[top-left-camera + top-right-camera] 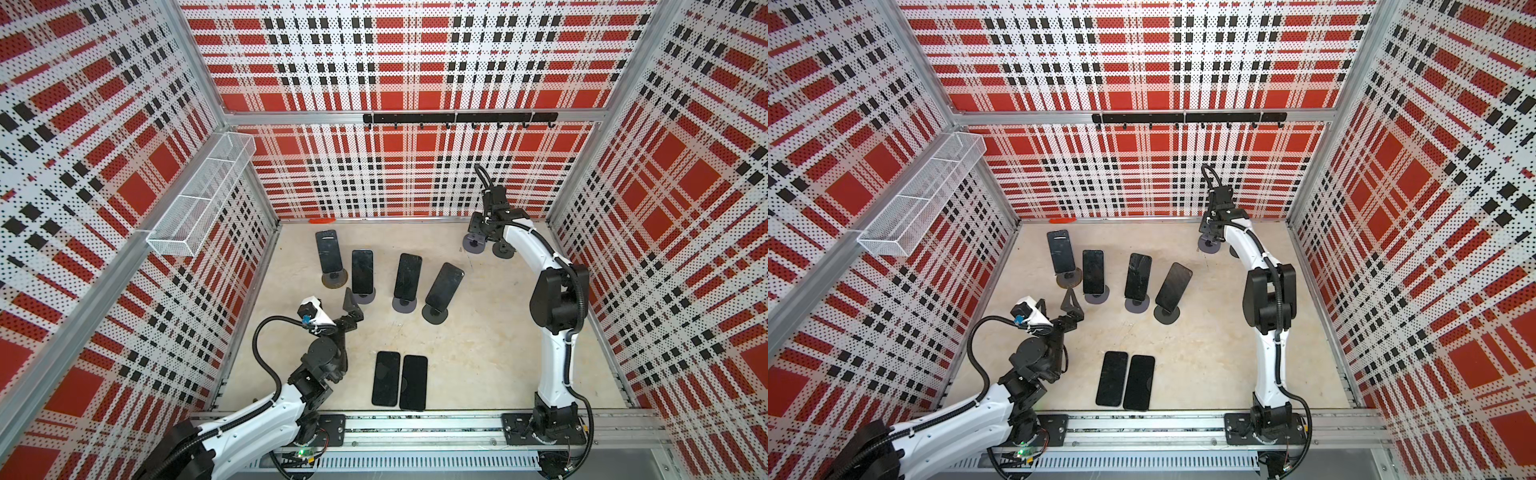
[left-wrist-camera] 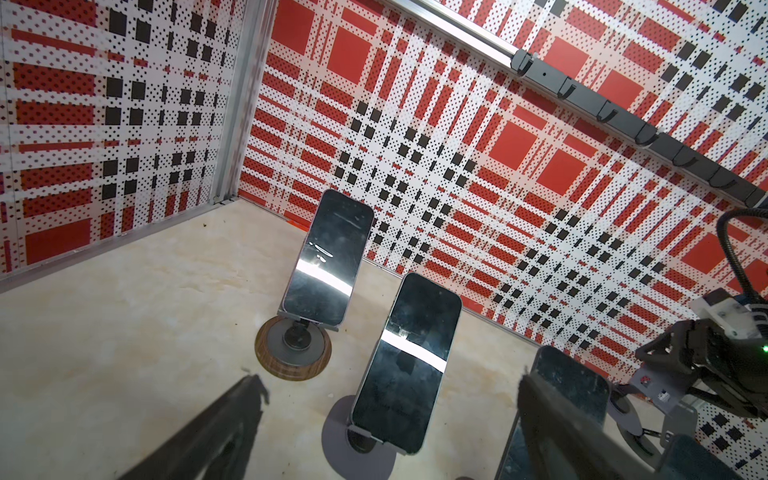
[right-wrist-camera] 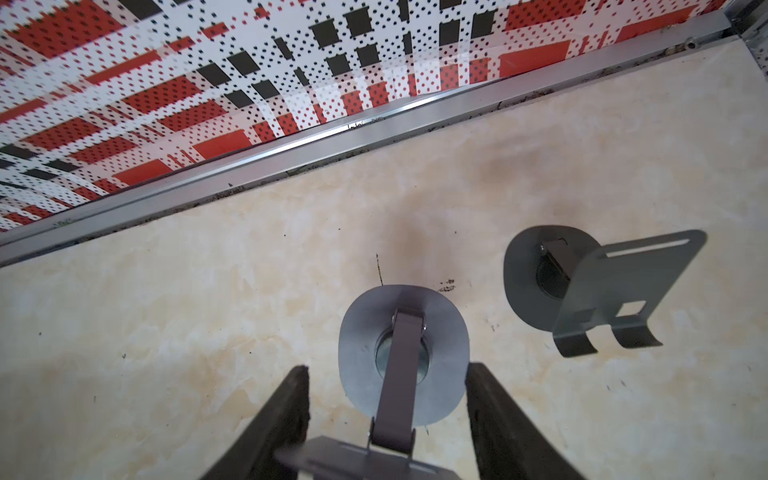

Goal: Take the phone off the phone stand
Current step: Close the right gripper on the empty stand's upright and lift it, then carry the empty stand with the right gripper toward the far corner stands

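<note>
The right wrist view shows my right pincer [image 3: 388,368] clamping an empty stand [image 3: 361,332]. My left pincer [image 2: 390,376] gapes wide, arm folded low.

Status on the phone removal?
Left gripper open, aimed at second docked phone from left. Right gripper shut on empty stand. Path looks clear.

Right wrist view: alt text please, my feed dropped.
The right hand grips an empty grey phone stand by its cradle plate. A second empty stand stands beside it on the beige table, near the plaid wall.
</note>
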{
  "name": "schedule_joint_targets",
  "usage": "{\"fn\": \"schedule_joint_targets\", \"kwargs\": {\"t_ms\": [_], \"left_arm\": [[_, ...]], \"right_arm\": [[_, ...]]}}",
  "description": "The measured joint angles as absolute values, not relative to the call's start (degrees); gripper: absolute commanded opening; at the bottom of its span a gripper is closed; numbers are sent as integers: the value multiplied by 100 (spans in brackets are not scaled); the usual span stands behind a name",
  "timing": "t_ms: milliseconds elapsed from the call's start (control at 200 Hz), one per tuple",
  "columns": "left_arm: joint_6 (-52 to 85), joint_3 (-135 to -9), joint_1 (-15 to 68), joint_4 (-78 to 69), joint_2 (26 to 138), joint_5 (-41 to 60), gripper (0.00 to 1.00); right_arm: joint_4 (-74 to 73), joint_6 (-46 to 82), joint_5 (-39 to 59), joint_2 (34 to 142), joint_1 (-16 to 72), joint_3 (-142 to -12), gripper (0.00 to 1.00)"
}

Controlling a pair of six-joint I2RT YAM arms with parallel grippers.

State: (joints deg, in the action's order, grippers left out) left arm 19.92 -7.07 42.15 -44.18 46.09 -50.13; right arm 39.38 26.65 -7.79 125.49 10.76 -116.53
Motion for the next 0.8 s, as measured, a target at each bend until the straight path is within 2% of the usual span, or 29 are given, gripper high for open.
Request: {"fn": "schedule_joint_targets", "kwargs": {"t_ms": [666, 737, 802], "left_arm": [[2189, -480, 4014, -4515, 4342, -4842, 98], [2202, -480, 4014, -4534, 4327, -4821, 98], [2202, -480, 4014, -4545, 4307, -4821, 98]], "right_arm": [[3695, 2318, -976, 13229, 888, -11756, 58], [3642, 2309, -1015, 13277, 882, -11756, 61], [3607, 2300, -1039, 13286, 880, -11756, 73]]}}
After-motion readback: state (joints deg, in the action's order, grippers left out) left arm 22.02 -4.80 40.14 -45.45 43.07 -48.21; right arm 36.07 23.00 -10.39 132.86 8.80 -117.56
